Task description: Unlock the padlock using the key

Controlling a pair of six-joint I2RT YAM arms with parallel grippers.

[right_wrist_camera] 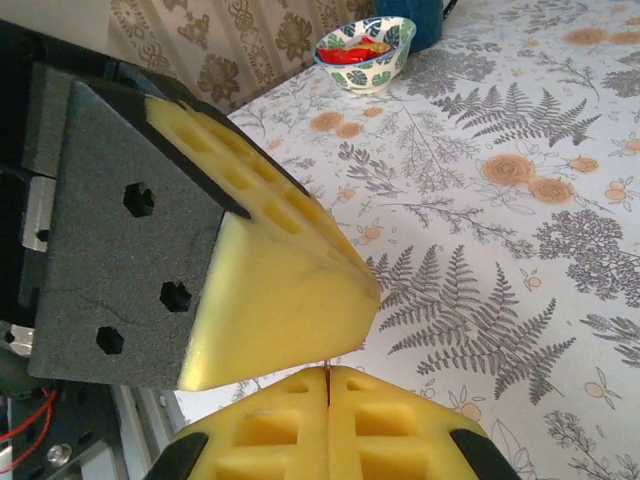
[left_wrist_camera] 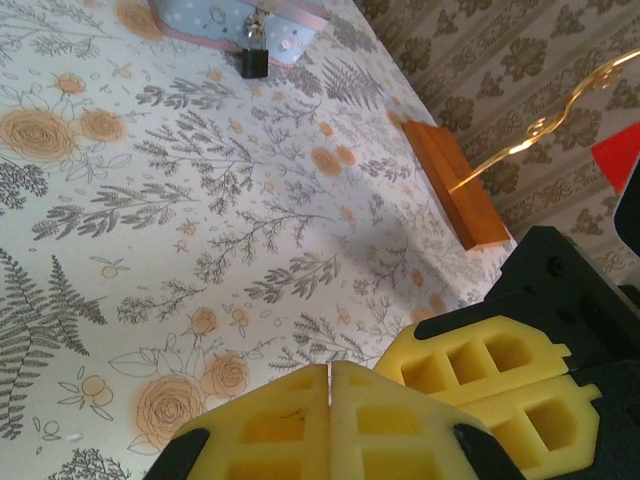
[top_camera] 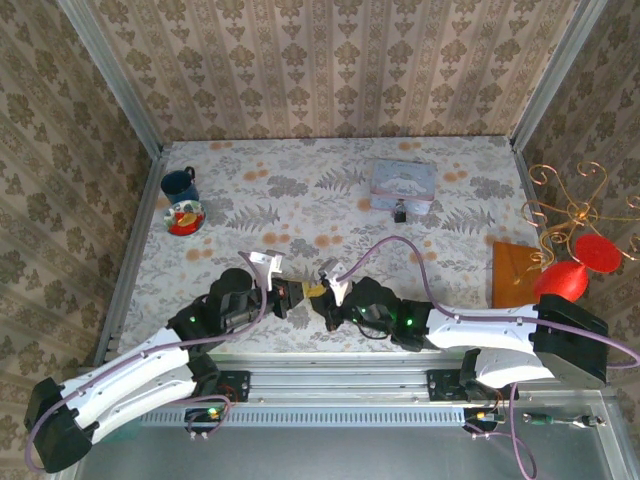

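Top view: both arms reached toward the near-centre of the table (top_camera: 300,200). The left gripper (top_camera: 293,296) and right gripper (top_camera: 326,296) were nose to nose, just beside each other. Contact between them could not be told.

Left gripper (left_wrist_camera: 330,400), left wrist view: the yellow pads (left_wrist_camera: 270,430) were pressed flat together along a thin seam, fully closed. Nothing was visible between them. The right gripper's pad lay just beside them at 3 o'clock.

Right gripper (right_wrist_camera: 328,400), right wrist view: its pads (right_wrist_camera: 390,430) were also closed tight, seam to seam, with nothing seen in the grip. The left gripper's yellow pad hung just over them at 11 o'clock.

Padlock (top_camera: 400,212): at about 1 o'clock from the grippers and well apart from both. It was small and dark, sitting at the near edge of the pale blue tin (top_camera: 403,183), at the tin's 6 o'clock. In the left wrist view the padlock (left_wrist_camera: 254,60) stood upright against the tin (left_wrist_camera: 215,15), near the 12 o'clock edge of the frame, with its shackle reaching up to the tin.

Other items: a blue mug (top_camera: 180,184) and a patterned bowl (top_camera: 185,217) at 10 o'clock from the grippers, the bowl just beside the mug. A wooden block (top_camera: 515,272) lay at 3 o'clock by the table's right edge.
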